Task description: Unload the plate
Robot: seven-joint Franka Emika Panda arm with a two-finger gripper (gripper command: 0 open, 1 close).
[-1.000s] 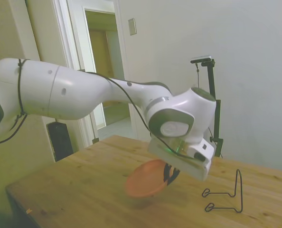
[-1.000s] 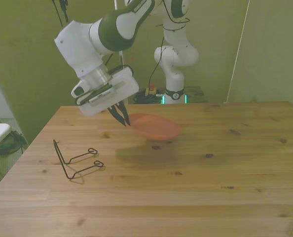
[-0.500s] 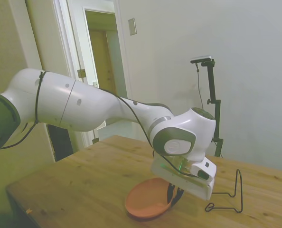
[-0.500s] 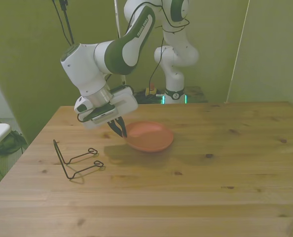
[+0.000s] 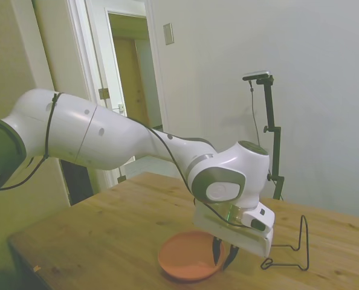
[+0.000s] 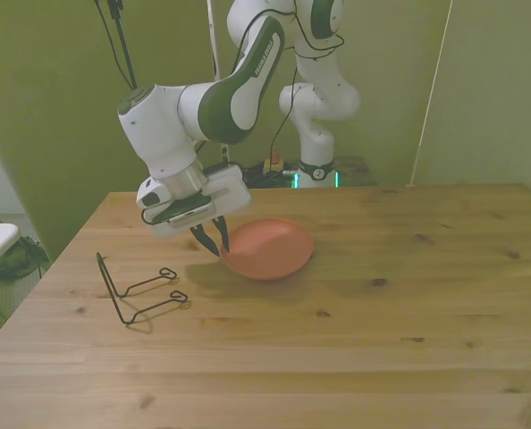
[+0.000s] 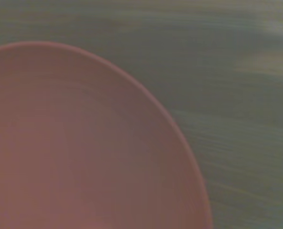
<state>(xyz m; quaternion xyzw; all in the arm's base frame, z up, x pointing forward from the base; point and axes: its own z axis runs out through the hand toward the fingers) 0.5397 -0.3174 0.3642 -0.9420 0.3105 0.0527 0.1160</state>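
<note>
One plate (image 6: 267, 249) is all I have to handle, a light, stiff, shallow thing, likely slick, so its thin raised rim looks like the only sensible place to pinch. My hand (image 6: 215, 241) is slightly open around that rim on the side facing the wire stand (image 6: 133, 289). It lies flat or very nearly so on the table (image 6: 382, 340), toward the far edge, jutting from the fingers away from the stand.
</note>
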